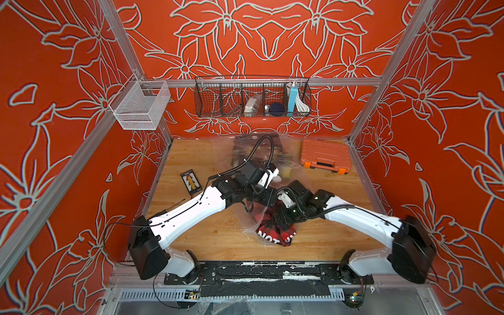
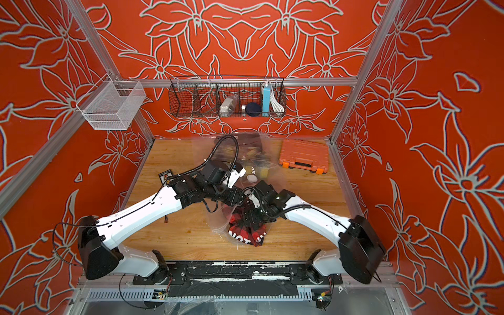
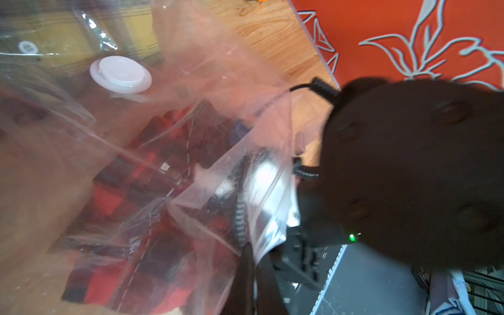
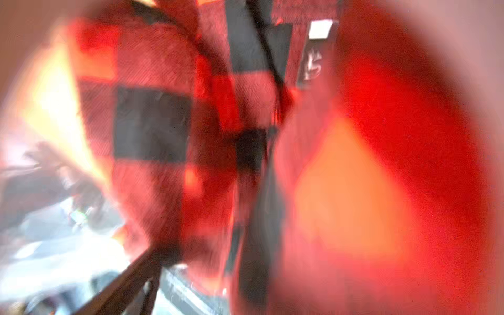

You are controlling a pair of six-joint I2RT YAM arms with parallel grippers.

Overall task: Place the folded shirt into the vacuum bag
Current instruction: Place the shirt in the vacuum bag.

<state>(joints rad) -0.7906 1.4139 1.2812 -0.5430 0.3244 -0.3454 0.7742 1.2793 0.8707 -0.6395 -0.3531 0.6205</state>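
The red-and-black plaid folded shirt with white lettering (image 1: 275,236) lies near the middle of the desk's (image 1: 223,245) front edge. Its long axis seems to run from that edge toward the far one. The clear, crinkly plastic vacuum bag (image 3: 218,68) stretches from the shirt toward the far edge, and its white round valve disc (image 2: 252,178) sits on the far side of the shirt.

In the left wrist view much of the plaid shows through the plastic, so the shirt is at least partly inside. The lettered end nearest the front edge may lie outside the mouth, but the film is too faint in both top views to be sure.

The left end effector (image 3: 252,253) is clenched on the edge of the bag's mouth, holding it up just beside the shirt. The right end effector (image 1: 282,218) points down onto the shirt from the far-right side and is the nearer of the two. Its wrist view is a blur of plaid, so I cannot tell whether it grips the cloth or has let go.

The coming move looks like a pull of the bag over the shirt, toward the front edge.
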